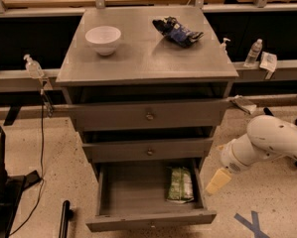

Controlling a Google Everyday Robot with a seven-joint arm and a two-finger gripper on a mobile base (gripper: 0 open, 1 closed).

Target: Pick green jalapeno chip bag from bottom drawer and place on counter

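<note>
— Green and glossy with pale markings, your green jalapeno chip bag point(180, 184) lies flat in the open bottom drawer point(150, 220), just left of the gripper point(218, 181). Its print is too small to read.
— And the gripper?
— It hangs outside the drawer's right wall, which stands between it and the bag. You see nothing in its grasp; it is fully open. Up and left of it, the counter point(148, 63) carries a white bowl point(103, 37) and a dark blue snack bag point(178, 31).
</note>
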